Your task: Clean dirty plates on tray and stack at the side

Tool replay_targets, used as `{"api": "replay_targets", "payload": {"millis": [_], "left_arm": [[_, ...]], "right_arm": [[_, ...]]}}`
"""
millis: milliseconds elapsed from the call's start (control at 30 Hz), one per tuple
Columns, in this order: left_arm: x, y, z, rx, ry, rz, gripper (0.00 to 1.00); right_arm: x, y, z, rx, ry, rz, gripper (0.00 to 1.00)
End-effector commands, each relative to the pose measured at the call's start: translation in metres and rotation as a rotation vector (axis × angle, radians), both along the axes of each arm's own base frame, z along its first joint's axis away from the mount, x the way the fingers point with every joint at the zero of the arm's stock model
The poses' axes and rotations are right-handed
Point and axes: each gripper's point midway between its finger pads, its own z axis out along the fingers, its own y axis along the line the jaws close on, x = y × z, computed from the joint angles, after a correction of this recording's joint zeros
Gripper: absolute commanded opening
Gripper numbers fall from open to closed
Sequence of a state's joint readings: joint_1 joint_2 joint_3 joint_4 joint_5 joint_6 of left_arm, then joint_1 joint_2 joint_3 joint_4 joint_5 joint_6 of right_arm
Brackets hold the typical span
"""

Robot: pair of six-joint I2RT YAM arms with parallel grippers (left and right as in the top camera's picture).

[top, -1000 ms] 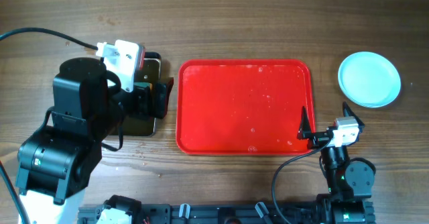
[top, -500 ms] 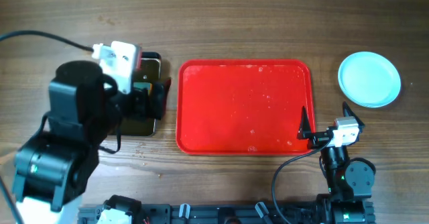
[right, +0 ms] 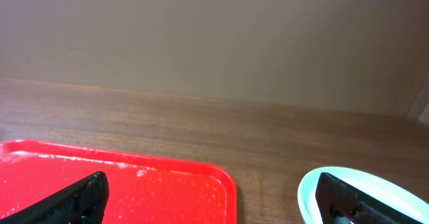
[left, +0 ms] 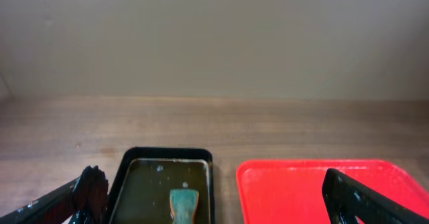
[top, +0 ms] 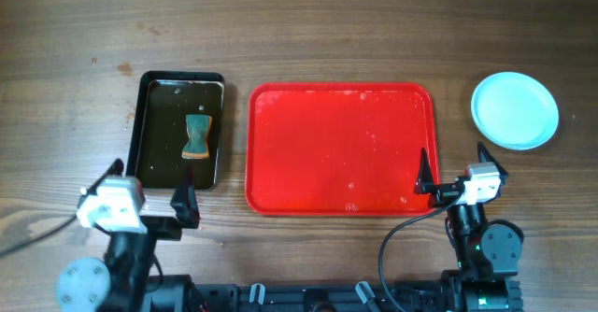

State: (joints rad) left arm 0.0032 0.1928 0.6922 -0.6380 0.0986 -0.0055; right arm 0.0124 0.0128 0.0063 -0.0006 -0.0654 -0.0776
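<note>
the large red rectangular plastic tray (top: 336, 144) lies in the middle of the brown wooden table (top: 327, 32), its long side running left to right, its bare surface dotted with small wet specks

the round pale-blue shallow plates (top: 514, 111) sit on the table to the right of the red tray, level with its far half and apart from its rim. from above they show as one clean disc, and how many are stacked there cannot be told. in the right wrist view only the far part of that disc shows, at the lower right, beside the tray's corner

to the left of the red tray, just beside it but not touching, stands the smaller black rectangular tray (top: 141, 125), holding a few drops of water. a teal waisted sponge (top: 196, 137) lies in it, toward the right half

the left claw (top: 149, 189) is at the near side of the table, just in front of the black tray, spread wide and gripping nothing. the left wrist view looks through its gap at the black tray, the sponge and the left end of the red tray

the right claw (top: 458, 165) is by the red tray's near right corner, likewise spread wide and gripping nothing. it reaches across the tray's right rim, one side over the red surface and the other over bare table between the tray and the plates
</note>
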Motion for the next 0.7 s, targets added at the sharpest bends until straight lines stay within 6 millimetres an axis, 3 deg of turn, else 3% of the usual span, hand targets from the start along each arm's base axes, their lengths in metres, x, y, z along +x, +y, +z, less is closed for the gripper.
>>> {"api": "replay_targets", "payload": {"millis": [0, 67, 233, 433, 667], "left_arm": [[-0.005, -0.001, -0.031, -0.005, -0.049, -0.008, 1.00], [0.001, -0.001, -0.049, -0.006, -0.024, -0.007, 1.00], [0.018, 0.000, -0.067, -0.005, -0.040, -0.003, 1.00], [0.040, -0.001, -0.119, -0.009, 0.001, -0.014, 1.00], [0.053, 0.000, -0.128, -0.005, -0.092, -0.014, 1.00]], "right_arm": [[0.000, -0.002, 0.002, -0.013, -0.011, -0.012, 1.00], [0.000, -0.002, 0.002, -0.012, -0.011, -0.012, 1.00], [0.000, -0.002, 0.002, -0.012, -0.011, -0.012, 1.00], [0.000, -0.002, 0.002, -0.013, -0.011, -0.012, 1.00], [0.000, -0.002, 0.002, -0.013, -0.011, -0.012, 1.00]]}}
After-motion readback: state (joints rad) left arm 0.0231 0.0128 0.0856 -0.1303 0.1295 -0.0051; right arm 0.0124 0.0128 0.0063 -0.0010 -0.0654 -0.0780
